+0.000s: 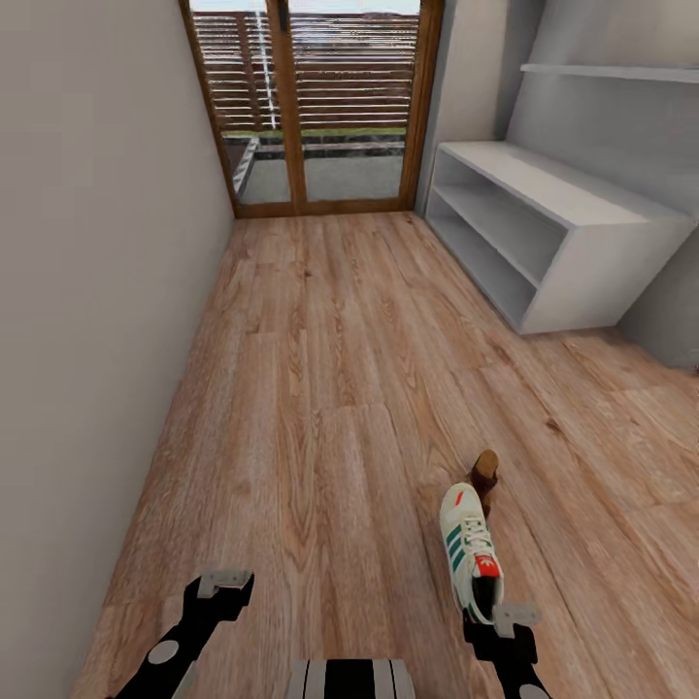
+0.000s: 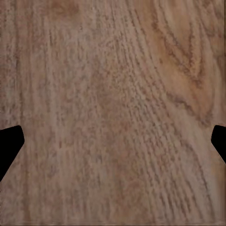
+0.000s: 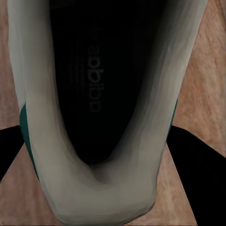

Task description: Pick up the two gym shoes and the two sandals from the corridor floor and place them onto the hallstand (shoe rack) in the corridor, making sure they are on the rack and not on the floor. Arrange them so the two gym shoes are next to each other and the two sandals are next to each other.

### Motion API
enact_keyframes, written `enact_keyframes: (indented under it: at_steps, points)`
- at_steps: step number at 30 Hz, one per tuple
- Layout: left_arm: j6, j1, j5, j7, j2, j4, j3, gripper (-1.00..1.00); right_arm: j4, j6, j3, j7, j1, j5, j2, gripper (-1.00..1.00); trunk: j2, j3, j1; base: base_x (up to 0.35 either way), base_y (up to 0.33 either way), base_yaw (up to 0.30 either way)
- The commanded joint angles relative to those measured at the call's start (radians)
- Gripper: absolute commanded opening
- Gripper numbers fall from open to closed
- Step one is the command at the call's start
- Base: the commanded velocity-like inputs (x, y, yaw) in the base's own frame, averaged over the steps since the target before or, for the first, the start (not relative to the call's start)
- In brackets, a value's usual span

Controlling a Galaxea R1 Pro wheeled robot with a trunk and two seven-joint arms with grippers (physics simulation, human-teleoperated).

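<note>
One white gym shoe (image 1: 470, 551) with green stripes and a red tongue points away from me, low at the right of the corridor floor (image 1: 330, 388). My right gripper (image 1: 497, 621) is shut on its heel. In the right wrist view the shoe's dark opening (image 3: 94, 84) lies between the black fingers (image 3: 190, 153). A brown sandal (image 1: 483, 470) sits just beyond the shoe's toe. The white hallstand (image 1: 573, 209) stands at the far right with bare shelves. My left gripper (image 1: 223, 586) hangs open over bare planks (image 2: 113, 94).
A plain wall (image 1: 97, 291) runs along the left. A wood-framed glass door (image 1: 316, 107) closes the far end of the corridor. A floating shelf (image 1: 612, 72) hangs above the hallstand. Wide floor lies between me and the rack.
</note>
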Motion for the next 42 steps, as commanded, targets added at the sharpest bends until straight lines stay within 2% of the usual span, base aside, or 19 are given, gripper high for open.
enact_keyframes:
  at_steps: [1, 9, 12, 17, 21, 42]
  points:
    - [-0.008, 0.006, -0.01, -0.007, -0.001, 0.0, 0.009, 1.0, 0.014, -0.012, 0.001, -0.003, -0.001, 0.006, 0.0, -1.0, 0.0, 0.005, -0.001, 0.0, 0.0, -0.071]
    - [-0.033, 0.083, -0.008, 0.002, -0.001, 0.001, 0.049, 1.0, 0.16, -0.172, 0.0, -0.001, 0.001, 0.007, -0.001, -1.0, 0.002, 0.049, -0.004, 0.0, 0.0, -0.064]
    - [-0.1, 0.127, -0.01, 0.003, 0.003, 0.007, 0.099, 1.0, 0.208, -0.218, 0.0, -0.001, 0.001, 0.007, 0.001, -1.0, 0.003, 0.062, -0.006, 0.0, 0.0, -0.011]
    - [-0.117, 0.137, -0.012, 0.002, 0.005, 0.011, 0.121, 1.0, 0.214, -0.225, 0.001, -0.001, 0.0, 0.007, 0.005, -1.0, 0.004, 0.082, -0.008, 0.0, 0.0, -0.001]
    - [-0.121, 0.156, -0.01, 0.003, 0.008, 0.014, 0.123, 1.0, 0.216, -0.229, 0.001, -0.003, 0.001, 0.007, 0.007, -1.0, 0.032, 0.096, -0.023, 0.0, 0.0, 0.0]
    - [-0.122, 0.164, -0.009, 0.003, 0.008, 0.03, 0.124, 1.0, 0.255, -0.23, 0.001, -0.001, 0.001, 0.008, 0.007, -1.0, 0.179, 0.192, -0.104, 0.0, 0.0, 0.0]
